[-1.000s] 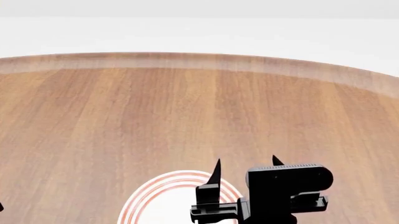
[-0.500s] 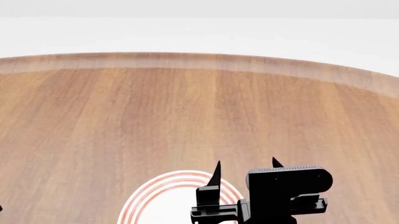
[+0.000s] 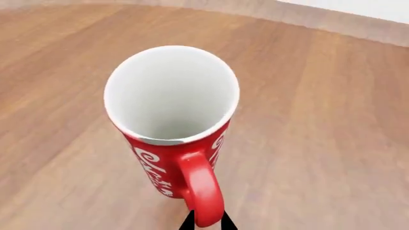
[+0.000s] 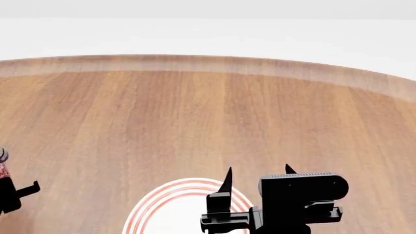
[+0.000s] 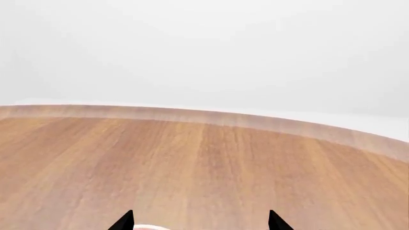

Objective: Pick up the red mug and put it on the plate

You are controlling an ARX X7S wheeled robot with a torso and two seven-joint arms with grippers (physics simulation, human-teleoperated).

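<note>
Table (image 4: 195, 107): broad wooden top, fills most of the head view; pale wall beyond its far edge. Nothing on it past the plate that I can see

Plate (image 4: 170, 201): white with red rings, at the near edge of the head view, partly cut off by the frame. All positions below taken from it

Right gripper (image 4: 257, 178): over the plate's right rim, tips pointing away toward the table's far edge. Jaws stand wide apart with nothing between them; right wrist view shows the two black tips (image 5: 124, 221) spread over bare wood, a sliver of white plate between them at the frame edge. It has barely shifted over the last second; idle, in my reading

Left gripper (image 4: 13, 194): the change. A second ago nothing showed far left of the plate; now the gripper and a scrap of red have come into the head view at that edge, raised relative to the plate

Red mug (image 3: 171, 120): left wrist view looks down into its white inside, handle (image 3: 201, 189) toward the camera. Two black fingertips (image 3: 187, 221) bracket the bottom of the handle loop, closed in tight on it. Mug appears lifted clear of the wood, though I cannot confirm this from one angle

Judgement: pickup done, carry under way. Mug still well left of the plate; a sideways move toward it remains, then lowering. A handle-only pinch could let the mug swing
</note>
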